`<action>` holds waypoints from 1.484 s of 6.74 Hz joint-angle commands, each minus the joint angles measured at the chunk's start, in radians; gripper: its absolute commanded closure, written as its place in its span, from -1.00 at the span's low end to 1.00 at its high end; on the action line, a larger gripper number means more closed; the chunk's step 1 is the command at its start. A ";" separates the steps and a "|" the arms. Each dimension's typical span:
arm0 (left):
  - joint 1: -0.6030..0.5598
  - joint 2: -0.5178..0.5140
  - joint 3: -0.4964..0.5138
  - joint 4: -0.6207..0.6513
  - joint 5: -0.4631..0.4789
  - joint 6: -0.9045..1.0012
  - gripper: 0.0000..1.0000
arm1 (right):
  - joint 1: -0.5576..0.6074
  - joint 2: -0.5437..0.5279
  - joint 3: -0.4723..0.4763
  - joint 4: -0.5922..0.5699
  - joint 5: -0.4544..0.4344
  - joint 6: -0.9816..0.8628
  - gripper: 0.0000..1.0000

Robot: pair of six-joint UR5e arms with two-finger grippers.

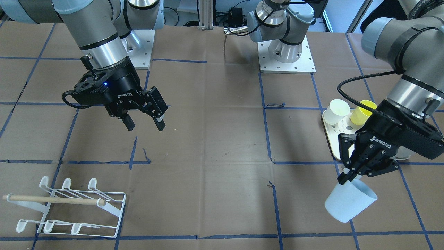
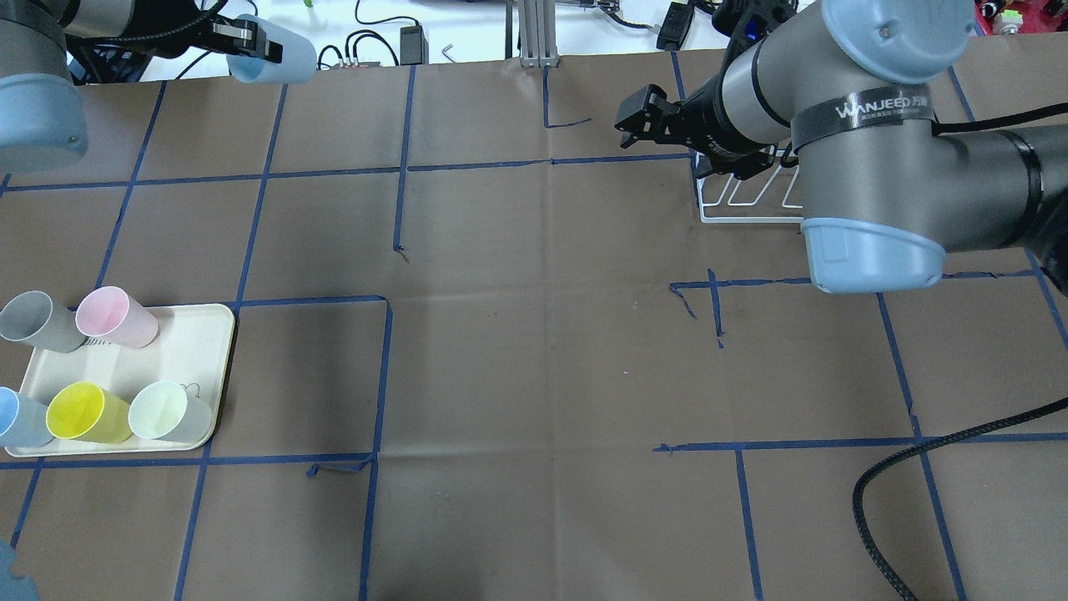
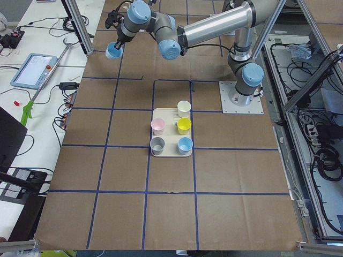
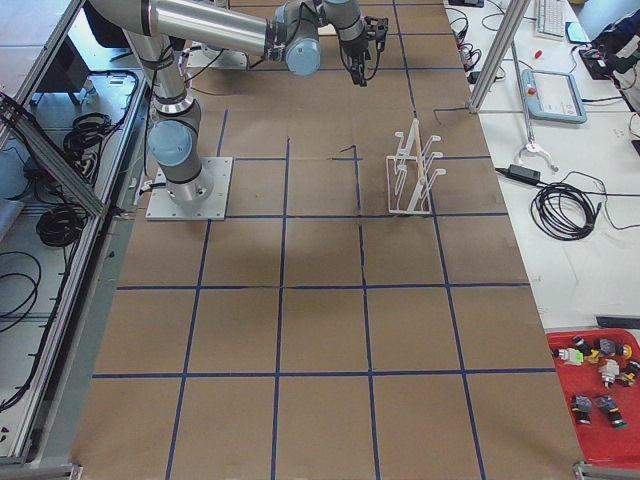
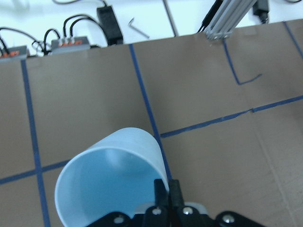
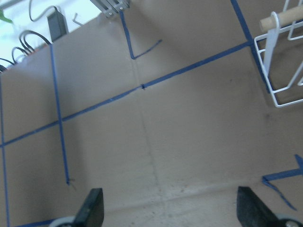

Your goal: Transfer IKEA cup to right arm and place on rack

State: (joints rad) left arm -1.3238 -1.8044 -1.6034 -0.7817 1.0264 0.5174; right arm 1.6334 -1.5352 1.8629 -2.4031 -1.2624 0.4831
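The cup [image 1: 350, 203] looks matt plastic, the rack [image 1: 69, 208] white-coated wire with a wooden dowel [image 1: 52, 199].

The right arm [image 2: 868, 167] hides most of the rack [image 2: 745, 200] in the overhead view.

Even bright overhead light; soft shadows; wrist views slightly blurred

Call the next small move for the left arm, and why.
Probably swing the left tool with the blue cup toward the middle of the table. It grips the cup's rim in the air, while the right tool hangs open and empty far across, so a handover can't happen yet.
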 commanded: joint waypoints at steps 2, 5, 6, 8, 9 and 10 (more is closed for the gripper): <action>-0.075 -0.036 -0.269 0.639 -0.187 -0.002 1.00 | 0.000 0.017 0.083 -0.406 0.155 0.405 -0.99; -0.083 -0.188 -0.325 1.029 -0.481 -0.083 1.00 | 0.000 0.102 0.157 -0.893 0.218 1.009 -1.00; -0.118 -0.222 -0.331 1.141 -0.533 -0.133 1.00 | 0.000 0.133 0.165 -0.998 0.212 1.084 -1.00; -0.185 -0.289 -0.339 1.373 -0.523 -0.262 1.00 | 0.009 0.194 0.185 -0.999 0.210 1.071 -1.00; -0.195 -0.305 -0.339 1.427 -0.520 -0.313 1.00 | 0.037 0.217 0.180 -0.999 0.215 1.068 -1.00; -0.196 -0.303 -0.339 1.432 -0.519 -0.316 1.00 | 0.040 0.219 0.176 -0.996 0.213 0.995 -1.00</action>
State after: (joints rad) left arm -1.5123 -2.0996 -1.9412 0.6168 0.5057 0.2251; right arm 1.6622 -1.3295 2.0429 -3.4003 -1.0504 1.5332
